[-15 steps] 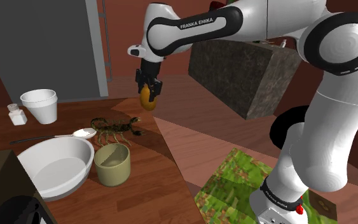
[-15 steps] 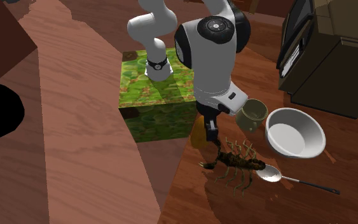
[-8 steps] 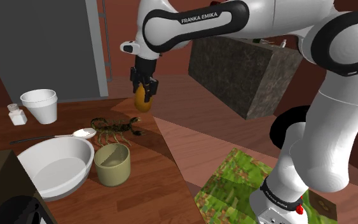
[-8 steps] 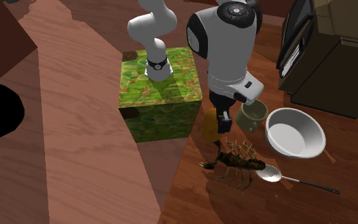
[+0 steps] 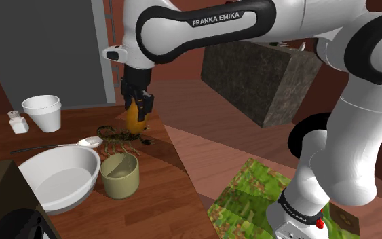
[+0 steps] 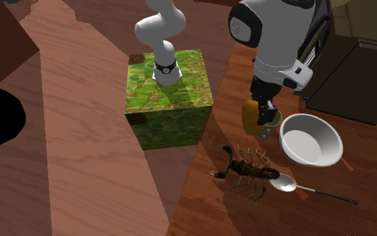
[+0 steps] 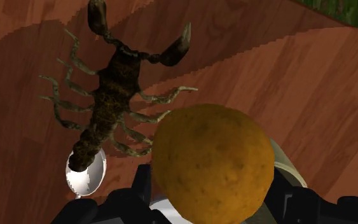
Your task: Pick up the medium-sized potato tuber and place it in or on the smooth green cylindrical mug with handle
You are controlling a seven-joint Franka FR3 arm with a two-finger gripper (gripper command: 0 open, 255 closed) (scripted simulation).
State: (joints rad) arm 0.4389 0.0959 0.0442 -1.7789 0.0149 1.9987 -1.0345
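Note:
The potato (image 5: 134,117), orange-brown and rounded, hangs in the air with my gripper (image 5: 137,107) shut on it. It is above the wooden table, beside the scorpion figure (image 5: 123,134). The olive-green mug (image 5: 120,175) stands upright nearer the front edge, below and apart from the potato. In the second exterior view the potato (image 6: 250,115) hangs just left of the mug (image 6: 270,121), which the gripper (image 6: 258,112) partly hides. In the wrist view the potato (image 7: 212,162) sits between the black fingers (image 7: 139,191), over part of the mug's rim (image 7: 287,167).
A white bowl (image 5: 53,175) sits beside the mug, and a spoon (image 5: 81,142) lies by the scorpion. A white cup (image 5: 43,112) and a small shaker (image 5: 17,123) stand at the back. The table edge runs diagonally; beyond it are the green stand (image 5: 250,197) and a dark stone block (image 5: 264,78).
The arm has swung to the shoulder view's left and a little lower, carrying the potato from near the table's edge to beside the scorpion, closer to the mug.

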